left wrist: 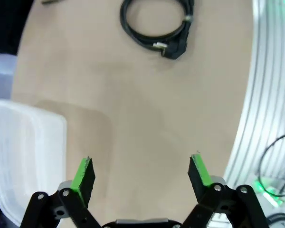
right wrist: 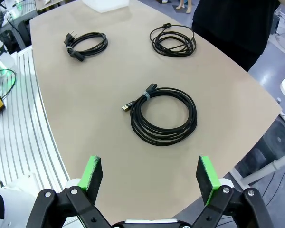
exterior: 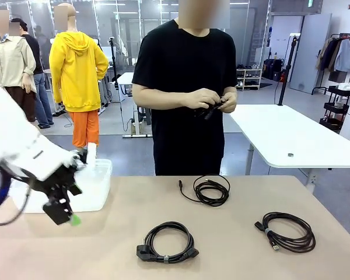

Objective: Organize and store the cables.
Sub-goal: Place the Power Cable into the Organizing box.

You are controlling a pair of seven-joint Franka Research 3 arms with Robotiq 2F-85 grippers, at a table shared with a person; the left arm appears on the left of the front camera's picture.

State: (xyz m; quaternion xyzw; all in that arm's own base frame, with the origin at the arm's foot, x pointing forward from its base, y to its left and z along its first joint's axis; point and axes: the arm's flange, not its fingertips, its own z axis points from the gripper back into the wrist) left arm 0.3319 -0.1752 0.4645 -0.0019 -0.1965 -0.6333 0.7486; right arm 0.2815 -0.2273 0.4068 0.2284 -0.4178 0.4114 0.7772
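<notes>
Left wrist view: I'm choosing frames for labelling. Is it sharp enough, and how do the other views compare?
Left wrist view: soft throughout, the coiled cable at the top smeared, the table bowed at its edge by the wide lens. Right wrist view: sharper, the nearest cable showing distinct strands, same bowing. Front view: even overhead light, faint shadows, left gripper slightly blurred.

The left arm (exterior: pixel 20 149) has a smooth white shell with a thin black hose (exterior: pixel 25 199) looping beneath it. It ends in a black left gripper (left wrist: pixel 140 166) whose fingertips (left wrist: pixel 80 173) carry bright green pads. The right gripper (right wrist: pixel 149 173) is the same build, with black linkage bars pinned by small silver screws (right wrist: pixel 222 190). The person (exterior: pixel 184 116) opposite wears a plain black short-sleeved T-shirt (exterior: pixel 181 64).
</notes>
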